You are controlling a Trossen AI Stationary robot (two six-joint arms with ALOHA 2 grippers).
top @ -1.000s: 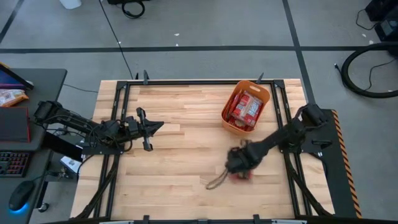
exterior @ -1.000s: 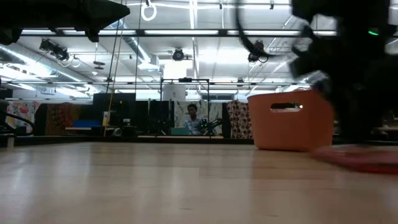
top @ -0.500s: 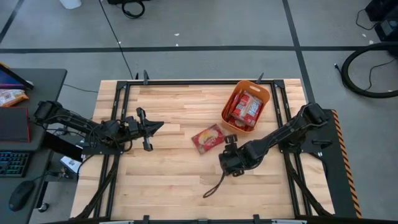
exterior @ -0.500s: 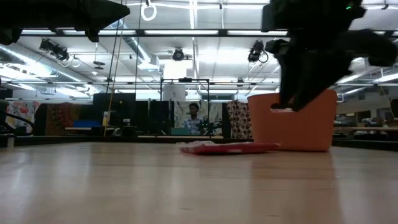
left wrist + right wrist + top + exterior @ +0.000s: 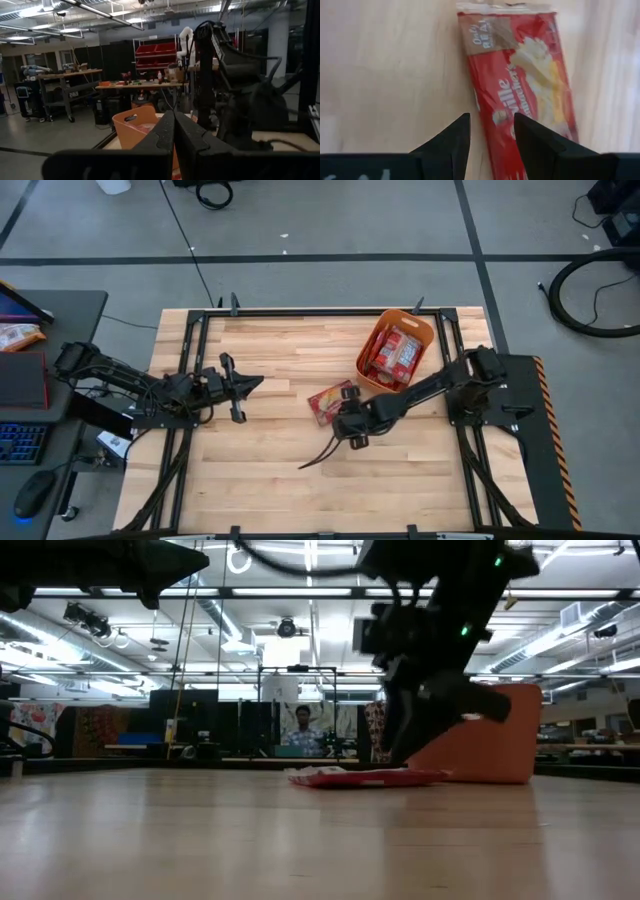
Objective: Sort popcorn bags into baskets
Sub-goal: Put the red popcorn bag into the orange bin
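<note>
Now the right hand [image 5: 347, 427] hovers just over the near edge of a loose bag [image 5: 331, 401] lying flat on the tabletop [image 5: 270, 470], just beside the basket [image 5: 420, 328], on its left-arm side. Its fingers [image 5: 451, 140] stand narrowly apart and empty, straddling the bag's long edge, the long axis running ahead from the hand. Inside the basket lie several red bags [image 5: 393, 355]. Well away from the basket, the left hand [image 5: 238, 385] waits with fingers pressed together; the right arm is clearly nearer.

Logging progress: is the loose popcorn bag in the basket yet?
Out. The popcorn bag lies flat on the table beside the basket, under the right gripper.
</note>
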